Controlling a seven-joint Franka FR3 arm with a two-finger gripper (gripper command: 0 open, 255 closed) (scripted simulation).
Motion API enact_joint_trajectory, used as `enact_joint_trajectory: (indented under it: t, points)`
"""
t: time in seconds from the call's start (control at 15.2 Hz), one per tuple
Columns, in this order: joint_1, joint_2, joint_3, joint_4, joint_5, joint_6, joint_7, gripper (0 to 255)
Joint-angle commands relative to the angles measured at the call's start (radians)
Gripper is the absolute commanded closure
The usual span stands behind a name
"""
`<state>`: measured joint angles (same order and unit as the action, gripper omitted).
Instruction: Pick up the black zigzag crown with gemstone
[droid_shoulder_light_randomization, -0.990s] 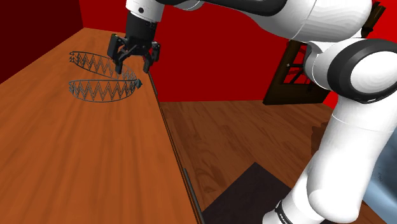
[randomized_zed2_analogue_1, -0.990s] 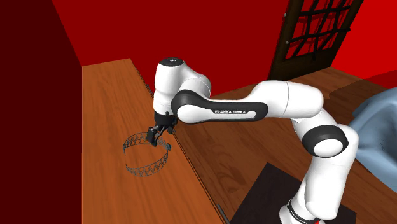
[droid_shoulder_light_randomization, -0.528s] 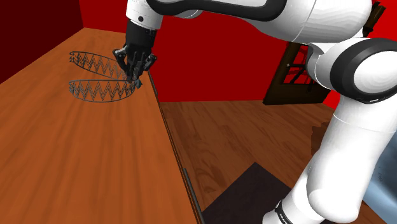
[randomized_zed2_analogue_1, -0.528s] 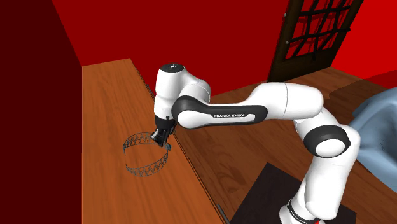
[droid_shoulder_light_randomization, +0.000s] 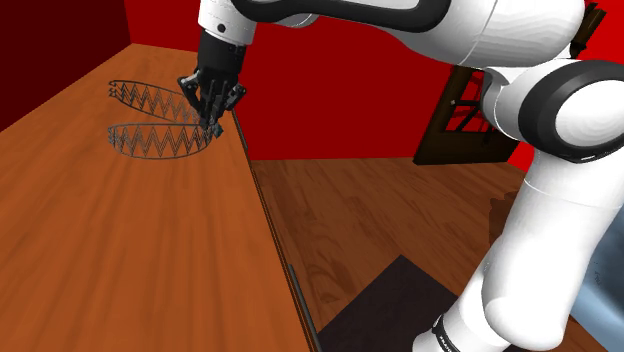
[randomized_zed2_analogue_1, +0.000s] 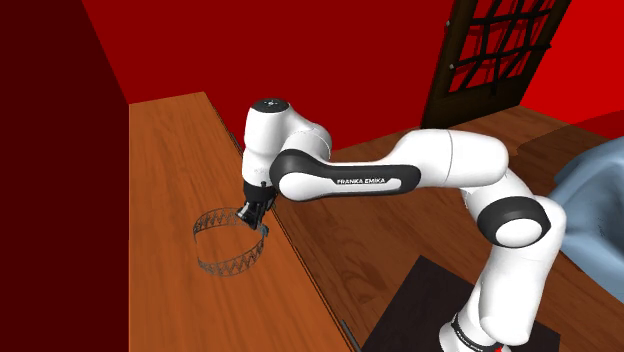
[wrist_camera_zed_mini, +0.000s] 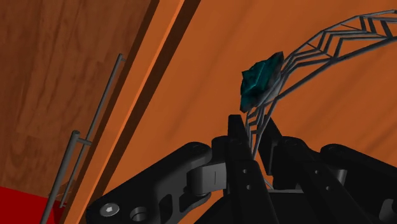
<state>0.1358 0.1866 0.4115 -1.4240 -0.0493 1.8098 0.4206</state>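
The crown (droid_shoulder_light_randomization: 158, 142) is a dark thin-wire zigzag ring lying on the wooden table top (droid_shoulder_light_randomization: 110, 260), close to the edge on the shoulder view's right. A teal gemstone (wrist_camera_zed_mini: 259, 81) sits on its band (wrist_camera_zed_mini: 318, 44). My gripper (droid_shoulder_light_randomization: 211, 120) points down at the ring's side nearest the table edge. In the wrist view the two black fingers (wrist_camera_zed_mini: 237, 137) clasp the wire band just below the gemstone, so the gripper (wrist_camera_zed_mini: 254, 130) is shut on the crown. In the second exterior view the gripper (randomized_zed2_analogue_1: 254, 221) meets the crown (randomized_zed2_analogue_1: 226, 264) at its right side.
The table edge (droid_shoulder_light_randomization: 268, 220) runs just beside the gripper, with a thin metal handle (wrist_camera_zed_mini: 95, 130) on the front below it. Past it lies wooden floor (droid_shoulder_light_randomization: 380, 210). Red walls stand behind. A dark lattice door (randomized_zed2_analogue_1: 495, 50) and a pale blue object (randomized_zed2_analogue_1: 595, 190) lie far off.
The fingers stood apart over the crown's band a second ago; they have closed on it and the hand has tilted. Since half a second ago nothing visibly moved.
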Motion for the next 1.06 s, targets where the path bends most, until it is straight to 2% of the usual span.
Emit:
enact_joint_trajectory:
  t: [0.0,0.86,0.99]
  points:
    - [0.002,0.007,0.001,0.029,-0.003,-0.023,0.002,255]
    - [0.047,0.107,0.007,0.348,-0.051,-0.249,0.022,255]
    - [0.048,0.108,0.007,0.353,-0.051,-0.252,0.022,255]
